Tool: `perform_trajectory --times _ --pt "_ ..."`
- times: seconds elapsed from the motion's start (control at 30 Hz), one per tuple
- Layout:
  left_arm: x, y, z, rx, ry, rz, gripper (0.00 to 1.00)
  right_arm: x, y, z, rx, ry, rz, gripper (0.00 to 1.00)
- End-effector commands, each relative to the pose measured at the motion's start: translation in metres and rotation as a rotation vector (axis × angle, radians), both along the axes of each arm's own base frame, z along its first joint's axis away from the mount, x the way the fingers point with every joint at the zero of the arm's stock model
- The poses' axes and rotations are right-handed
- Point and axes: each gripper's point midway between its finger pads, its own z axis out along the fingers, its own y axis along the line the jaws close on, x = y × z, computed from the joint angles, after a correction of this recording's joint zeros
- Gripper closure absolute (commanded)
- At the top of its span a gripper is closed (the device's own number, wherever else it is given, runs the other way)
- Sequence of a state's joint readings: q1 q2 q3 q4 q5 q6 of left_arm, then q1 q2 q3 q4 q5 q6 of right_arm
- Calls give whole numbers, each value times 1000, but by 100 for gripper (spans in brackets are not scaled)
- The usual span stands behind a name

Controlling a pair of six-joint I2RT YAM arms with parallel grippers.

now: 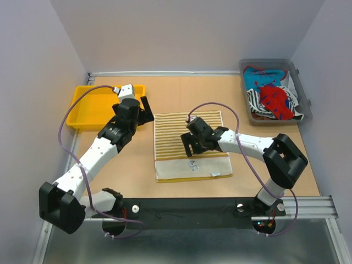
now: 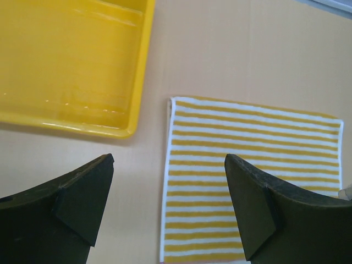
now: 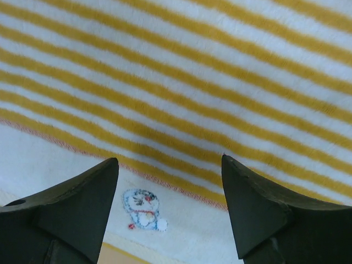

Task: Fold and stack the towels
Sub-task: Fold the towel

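A yellow-and-cream striped towel [image 1: 173, 137] lies flat in the middle of the table, with a white band along its near edge. My left gripper [image 1: 146, 113] hangs open over the towel's far left corner, and the left wrist view shows the towel [image 2: 253, 165] and bare table between the jaws of the left gripper [image 2: 169, 159]. My right gripper [image 1: 191, 149] is open low over the towel's middle. In the right wrist view the right gripper [image 3: 169, 160] holds nothing, and the stripes [image 3: 181, 71] and a small cartoon figure [image 3: 144, 209] lie below it. More towels [image 1: 275, 98] are heaped in a bin.
A clear plastic bin [image 1: 304, 96] stands at the far right with red-blue patterned and black-white striped cloth in it. A yellow tray [image 1: 88, 110] sits at the far left, its rim [image 2: 137, 88] close to the left gripper. Walls close off three sides.
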State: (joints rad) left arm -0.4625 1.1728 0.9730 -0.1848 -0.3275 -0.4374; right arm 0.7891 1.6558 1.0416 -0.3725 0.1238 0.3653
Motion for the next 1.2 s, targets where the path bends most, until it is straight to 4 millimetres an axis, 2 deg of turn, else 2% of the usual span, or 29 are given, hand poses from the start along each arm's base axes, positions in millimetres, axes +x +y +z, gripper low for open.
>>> perform_trajectory --times 0.0,0.17,0.27,0.4,0.5,0.53,0.63,0.67,0.73,0.77,0.87,1.1,1.17 --pt "-14 26 -11 93 1 38 6 -29 -22 -22 -115 70 -33 20" --pt "-26 29 -20 93 14 23 6 -73 -50 -53 -186 198 -81 19" --pt "-30 32 -14 98 -9 22 6 -94 -60 -56 -193 251 -107 19" --pt "-31 38 -5 130 -38 16 5 -121 -69 -45 -214 314 -110 18" --pt "-30 39 -2 141 -60 5 5 -119 -62 -24 -164 291 -86 17" --pt "-30 39 -3 153 -61 -5 5 -109 -53 -6 -118 245 -79 16" --pt "-30 37 -7 161 -62 -25 5 -85 -41 30 -96 130 -10 13" --pt "-31 36 -9 170 -59 -39 5 -70 -33 53 -84 67 33 9" --pt "-33 34 -10 173 -59 -61 5 -44 -37 72 -88 9 32 6" --pt "-34 32 -12 172 -60 -78 5 -22 -43 83 -98 -22 37 3" --pt "-36 30 -12 172 -66 -97 3 13 -51 98 -112 -66 85 1" --pt "-38 25 -18 202 -49 -156 2 100 -112 104 -115 -80 99 5" --pt "-38 26 -20 204 -42 -151 2 113 -126 101 -136 -86 130 7"
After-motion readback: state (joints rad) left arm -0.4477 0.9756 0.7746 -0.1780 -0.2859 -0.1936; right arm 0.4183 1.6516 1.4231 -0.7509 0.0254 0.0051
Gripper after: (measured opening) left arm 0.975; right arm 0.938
